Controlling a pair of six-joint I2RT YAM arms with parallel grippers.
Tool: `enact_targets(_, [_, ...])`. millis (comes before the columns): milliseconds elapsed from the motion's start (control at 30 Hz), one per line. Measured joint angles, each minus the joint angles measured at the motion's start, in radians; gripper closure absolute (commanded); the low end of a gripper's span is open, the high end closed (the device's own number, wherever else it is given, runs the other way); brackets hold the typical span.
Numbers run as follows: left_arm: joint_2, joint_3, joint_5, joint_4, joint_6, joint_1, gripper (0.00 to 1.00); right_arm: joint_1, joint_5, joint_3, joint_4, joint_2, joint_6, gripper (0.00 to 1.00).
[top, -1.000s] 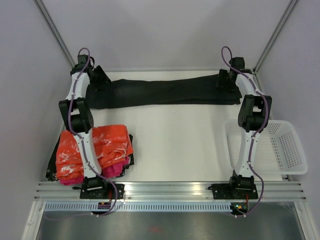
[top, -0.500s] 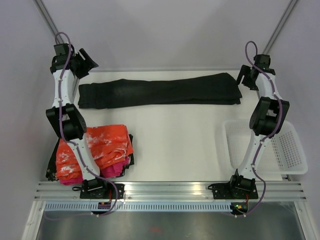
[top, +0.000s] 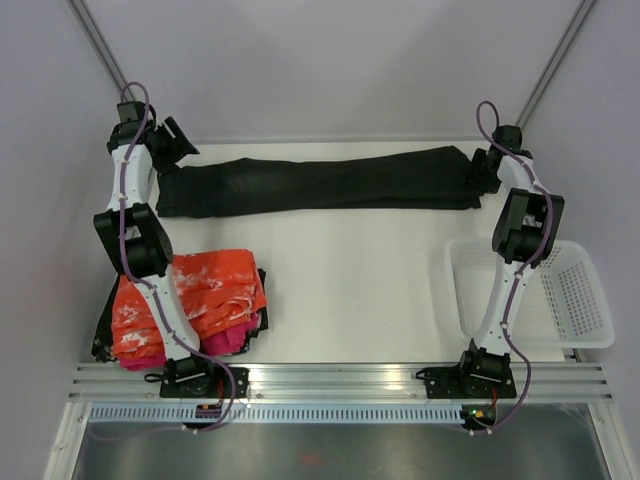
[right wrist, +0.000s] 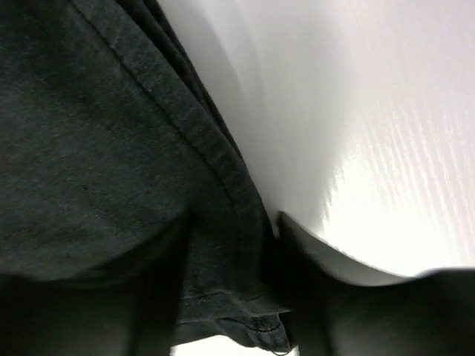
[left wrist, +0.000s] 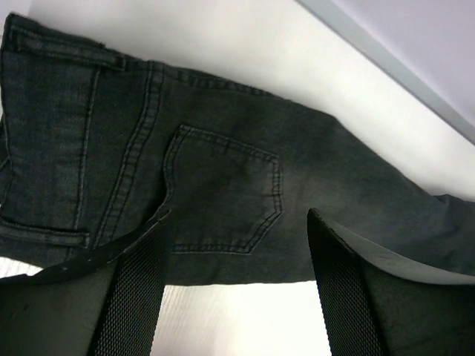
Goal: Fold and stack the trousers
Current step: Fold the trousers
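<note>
A: Where are the black trousers (top: 320, 182)?

B: They lie flat along the far edge of the counter (top: 360, 270), folded lengthwise into one narrow band. The long axis runs from left to right, almost from one far corner to the other. The waist end points to the far left corner. The leg hems point to the far right corner.

A: Which hand is nearer?

B: Each has its own end. The left hand (top: 172, 148) hangs at the far left corner, just above the waist end. Its fingers are spread wide, and a back pocket (left wrist: 223, 193) shows between them with nothing held. The right hand (top: 482, 170) is at the far right corner, down at the hem (right wrist: 223, 170). Its fingers stand apart with the hem edge between them, but I cannot tell whether they press the cloth.

A: So what does the next move turn on?

B: Probably on bringing one end across to the other along that long axis, so both hands need a hold first.

A: Anything else nearby?

B: An orange-and-white garment (top: 190, 295) lies at the near left corner, and a white basket (top: 585, 300) sits at the right edge. Both are well apart from the trousers.
</note>
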Motion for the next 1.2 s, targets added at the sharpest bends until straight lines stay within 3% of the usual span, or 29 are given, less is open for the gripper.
enact_targets(167, [0.0,-0.015,-0.059,-0.023,0.008,0.005,0.24,-0.004,-0.036,-0.025,0.03,0.0,0.008,1.0])
enact_targets(367, [0.0,-0.034,-0.14,-0.032,0.005,0.027,0.26,-0.013,-0.077,-0.114,0.107,-0.042,0.032,1.0])
enact_targets(767, [-0.002,-0.098,-0.228,-0.031,0.006,0.035,0.26,0.018,-0.077,-0.15,0.103,-0.119,-0.001,1.0])
enact_targets(900, [-0.002,-0.105,-0.241,-0.028,0.009,0.035,0.26,0.095,-0.064,-0.069,0.069,-0.141,-0.029,1.0])
enact_targets(1200, [-0.002,-0.132,-0.193,-0.01,0.013,0.037,0.26,0.388,-0.06,0.193,0.062,-0.151,-0.051,1.0])
